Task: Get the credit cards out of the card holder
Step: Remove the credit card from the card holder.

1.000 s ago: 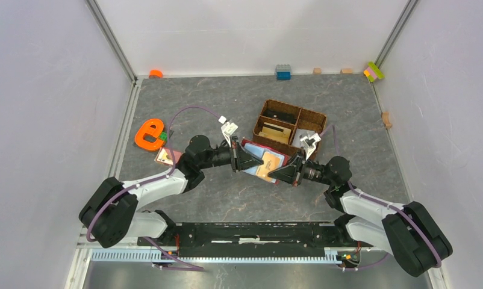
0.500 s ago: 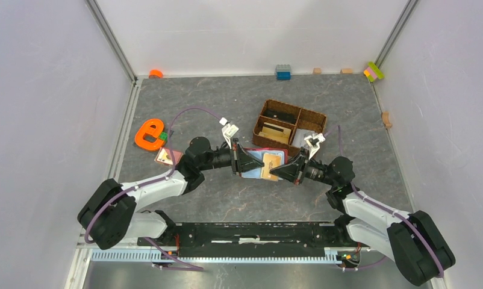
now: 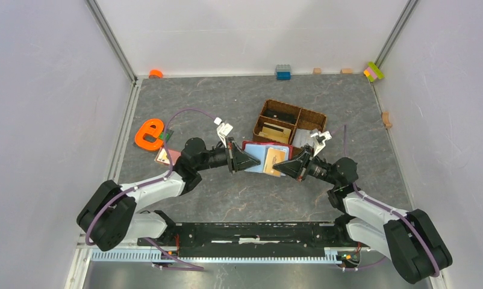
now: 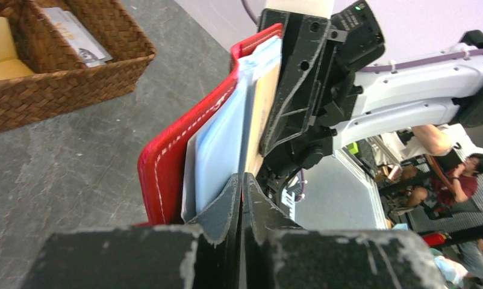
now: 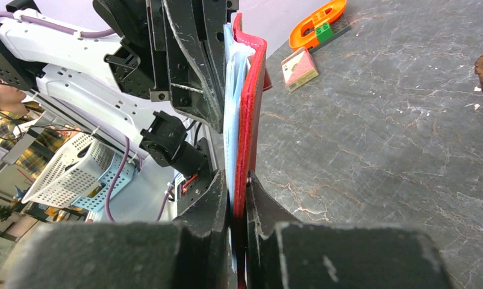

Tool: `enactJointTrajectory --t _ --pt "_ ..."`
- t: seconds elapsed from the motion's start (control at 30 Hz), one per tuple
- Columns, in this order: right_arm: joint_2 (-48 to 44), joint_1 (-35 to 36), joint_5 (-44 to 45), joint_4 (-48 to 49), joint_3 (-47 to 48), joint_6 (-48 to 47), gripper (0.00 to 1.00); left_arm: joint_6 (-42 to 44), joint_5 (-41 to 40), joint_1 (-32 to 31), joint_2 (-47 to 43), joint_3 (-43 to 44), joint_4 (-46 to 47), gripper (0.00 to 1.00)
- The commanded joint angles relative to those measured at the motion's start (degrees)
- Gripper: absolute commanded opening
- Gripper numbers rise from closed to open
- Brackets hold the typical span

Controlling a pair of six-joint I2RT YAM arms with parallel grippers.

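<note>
1. Left hand (image 4: 242,198) shut and empty, close to the credit cards (image 4: 218,150); right hand (image 5: 239,205) grasps the red card holder (image 5: 249,108) from the opposite side.
2. The card holder spans both hands, just in front of the basket (image 4: 76,78).
3. Overhead shows blue and tan card faces; the wrist cameras catch only edges.

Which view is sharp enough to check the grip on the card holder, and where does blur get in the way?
Top external: evenly lit, sharp, no glare, but the card holder is small. Left wrist: holder edge and credit cards crisp; left gripper blurred up close. Right wrist: holder edge sharp, right gripper out of focus.
</note>
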Motion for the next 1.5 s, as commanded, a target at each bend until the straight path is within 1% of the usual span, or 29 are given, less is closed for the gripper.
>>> enactJointTrajectory --t 0.0,0.23,0.3,0.37,0.47,0.53,0.8,0.9,1.1,1.2,1.23,1.27,1.3,1.33,1.37,1.4,1.43,1.47 --pt "1.23 -0.11 -0.85 6.84 0.01 2.06 0.06 -4.02 4.69 -0.26 1.25 -0.56 8.79 0.10" --pt "2.10 -0.02 -1.42 8.48 -0.02 3.08 0.07 -2.27 4.71 -1.66 1.29 0.44 6.53 0.31" --pt "2.28 -0.03 -1.48 8.48 0.05 3.05 0.08 -2.18 4.39 -1.80 1.42 0.51 6.32 0.40" --pt "2.57 0.28 -1.70 8.48 0.31 3.00 0.08 -1.97 3.65 -1.80 1.55 0.60 5.23 0.47" --pt "3.30 1.29 -2.08 8.53 0.80 2.84 0.08 -1.04 2.03 -1.82 1.83 1.34 2.05 0.49" --pt "3.96 2.18 -2.43 8.57 1.34 2.61 0.08 -1.04 1.56 -1.72 2.02 1.36 1.87 0.49" --pt "5.63 4.62 -3.15 7.82 2.79 1.67 0.09 -1.35 2.64 -1.66 3.13 2.03 1.62 0.42" --pt "6.01 4.90 -2.92 6.38 3.15 0.70 0.09 -3.52 5.00 -1.71 4.36 2.03 5.35 0.38" --pt "6.87 5.66 -2.98 4.66 3.94 -0.34 0.10 -10.10 9.81 -1.71 8.69 2.20 15.31 0.42" --pt "7.23 6.08 -3.07 4.04 4.30 -0.77 0.11 -11.38 10.59 -1.75 10.08 2.64 16.33 0.43" --pt "7.27 6.20 -3.11 3.83 4.36 -0.89 0.11 -11.41 10.69 -1.71 10.22 2.62 16.28 0.41" --pt "7.32 6.21 -3.07 3.74 4.43 -0.98 0.11 -11.36 10.62 -1.76 10.22 2.61 16.22 0.39" --pt "7.21 6.30 -3.11 3.63 4.48 -1.09 0.11 -11.20 10.56 -1.71 10.16 2.70 15.99 0.34" --pt "7.18 6.29 -3.11 3.48 4.55 -1.17 0.11 -11.00 10.62 -1.74 10.12 2.82 15.49 0.27" --pt "7.16 6.30 -3.07 3.32 4.56 -1.39 0.12 -10.80 10.52 -1.76 10.16 2.95 15.00 0.17" --pt "7.03 6.37 -3.07 3.09 4.53 -1.48 0.13 -10.63 10.39 -1.77 10.14 3.08 14.57 0.10" --pt "7.02 6.40 -2.98 2.83 4.63 -1.68 0.15 -10.32 10.28 -1.78 10.18 3.19 13.93 0.05" --pt "6.94 6.39 -2.98 2.54 4.64 -1.86 0.17 -10.04 9.97 -1.72 10.21 3.26 13.17 0.02"
